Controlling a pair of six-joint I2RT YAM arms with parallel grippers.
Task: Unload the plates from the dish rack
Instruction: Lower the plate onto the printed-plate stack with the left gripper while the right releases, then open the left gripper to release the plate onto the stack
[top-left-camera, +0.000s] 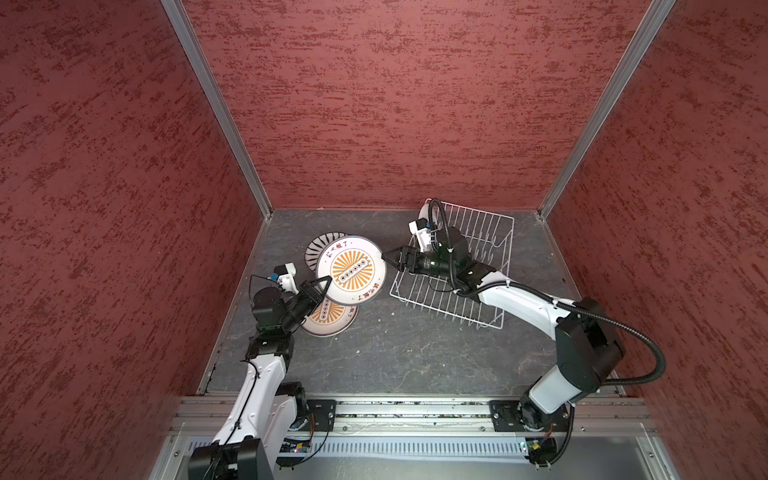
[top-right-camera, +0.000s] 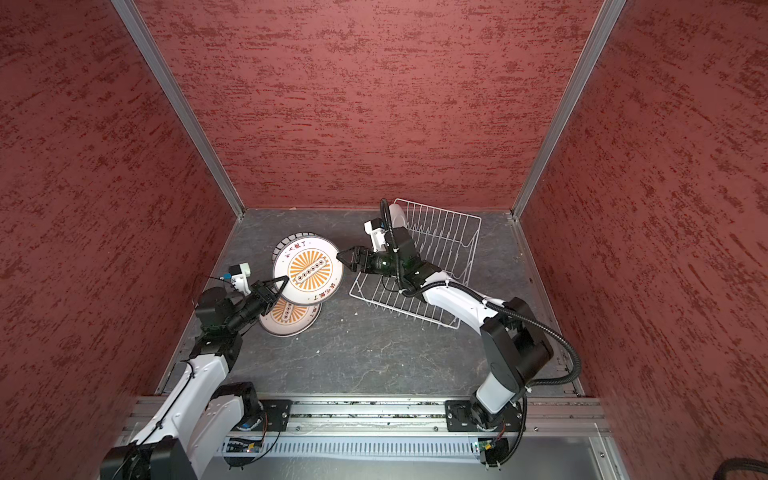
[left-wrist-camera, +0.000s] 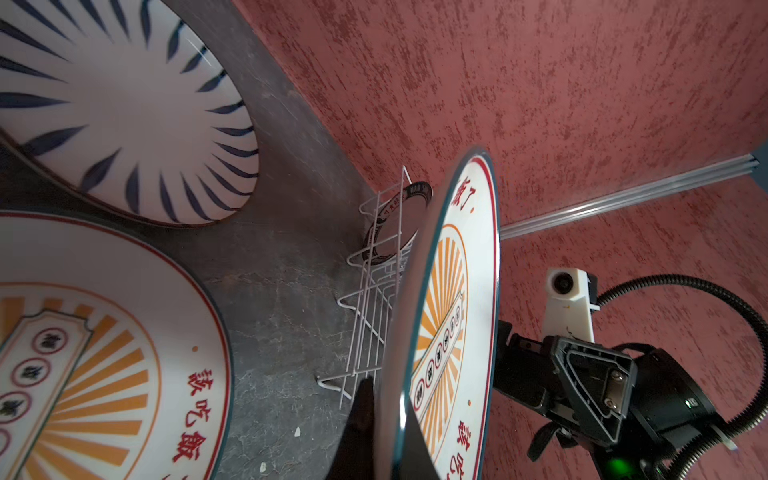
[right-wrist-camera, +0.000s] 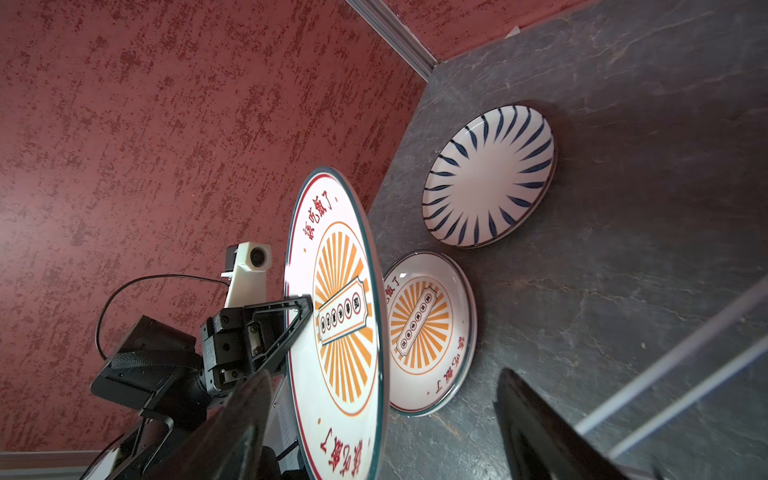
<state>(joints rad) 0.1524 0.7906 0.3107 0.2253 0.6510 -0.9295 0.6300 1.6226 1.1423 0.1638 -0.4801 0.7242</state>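
Closest to my left wrist camera, my left gripper (left-wrist-camera: 388, 419) was clamped tight on the rim of the sunburst plate (left-wrist-camera: 453, 316), held face up over the table (top-left-camera: 415, 353). My right gripper (top-left-camera: 385, 254) stood wide apart around the opposite rim, gripping nothing. That plate's banner ran from one gripper toward the other. Only the left wrist view showed the lettering on the plate (left-wrist-camera: 397, 216) upright in the dish rack (top-left-camera: 490, 257).

Mostly hidden beneath held sunburst plate (top-left-camera: 351, 270): striped plate (top-left-camera: 318, 249); lower sunburst plate (top-left-camera: 332, 322) half covered by it and left pincer (top-left-camera: 326, 286); rack plate (top-left-camera: 424, 212) largely behind right arm (top-left-camera: 449, 245).
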